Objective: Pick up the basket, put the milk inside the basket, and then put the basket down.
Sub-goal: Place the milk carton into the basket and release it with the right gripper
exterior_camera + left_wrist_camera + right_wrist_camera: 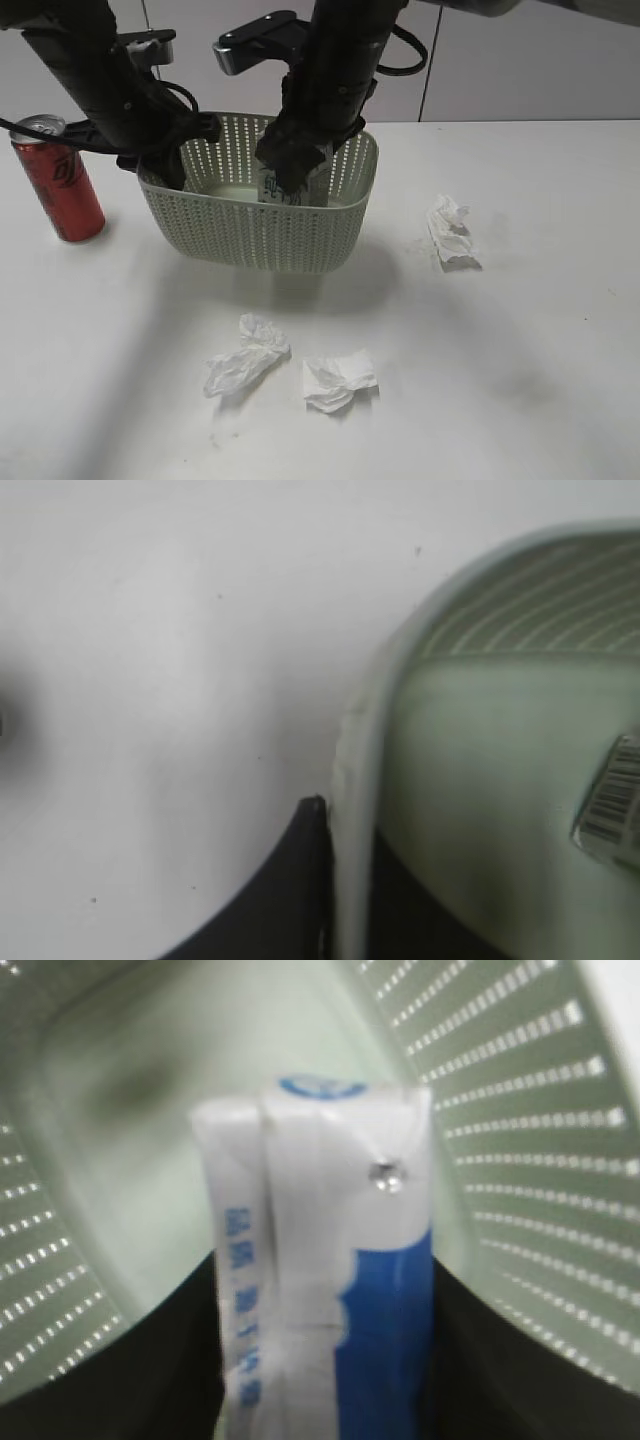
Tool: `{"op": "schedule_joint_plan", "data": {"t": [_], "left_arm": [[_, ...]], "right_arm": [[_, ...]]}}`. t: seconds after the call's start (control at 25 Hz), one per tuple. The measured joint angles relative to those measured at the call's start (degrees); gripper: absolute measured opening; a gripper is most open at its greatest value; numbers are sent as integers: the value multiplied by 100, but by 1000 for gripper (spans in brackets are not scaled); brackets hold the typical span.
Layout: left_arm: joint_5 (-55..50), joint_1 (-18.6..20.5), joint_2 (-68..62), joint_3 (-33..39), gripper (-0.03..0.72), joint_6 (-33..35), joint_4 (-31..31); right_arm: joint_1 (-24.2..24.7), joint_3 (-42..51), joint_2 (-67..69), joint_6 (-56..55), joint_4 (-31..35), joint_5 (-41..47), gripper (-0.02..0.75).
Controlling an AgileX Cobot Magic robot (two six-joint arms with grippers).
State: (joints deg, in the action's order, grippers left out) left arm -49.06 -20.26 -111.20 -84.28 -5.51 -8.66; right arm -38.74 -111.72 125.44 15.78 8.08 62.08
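My right jaws (330,1400) are opening to let go of the milk (330,1260) — the carton stands between their dark inner faces in the right wrist view, its white top toward the floor of the basket (520,1110), its blue panel and a line of blue lettering facing the camera. From the exterior view the same carton (290,180) is inside the basket (265,230), roughly at its middle, with my right jaws (295,160) down over it; I cannot tell whether its base touches the basket floor.

My left jaws (335,900) are closed on the basket's wall — in the left wrist view the pale rim (355,780) runs straight down between two dark fingers (290,880), one outside and one inside. At the right edge of that view a barcoded corner of the milk (610,805) shows against the green floor. In the exterior view my left jaws (165,160) sit at the basket's left end, by the rim.

The basket casts a soft shadow on the worktop (520,330) below it; whether it is resting or just lifted I cannot say.

Further out: a red soda can (58,178) stands upright to the left of the basket, apart from it. Three crumpled tissues lie on the worktop — two side by side in front of the basket (247,365) (340,380), one off to the right (450,232).
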Motion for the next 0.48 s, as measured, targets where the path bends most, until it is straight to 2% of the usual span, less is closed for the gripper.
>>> {"op": "schedule_joint_plan", "data": {"t": [0.12,0.2,0.36,0.48], "left_arm": [[-33,0,-12,5,0,6,61],[-33,0,-12,5,0,6,65],[-21,0,-12,10,0,6,67],[32,0,-12,10,0,6,72]], "right_arm": [[-5,-91,-44,-5,-15,-9,498],[-5,-169,-157,-5,-65,52,543],[38,-294,-778,-5,-554,225,569],[339,-290,-1443,-217,-643,415,573]]}}
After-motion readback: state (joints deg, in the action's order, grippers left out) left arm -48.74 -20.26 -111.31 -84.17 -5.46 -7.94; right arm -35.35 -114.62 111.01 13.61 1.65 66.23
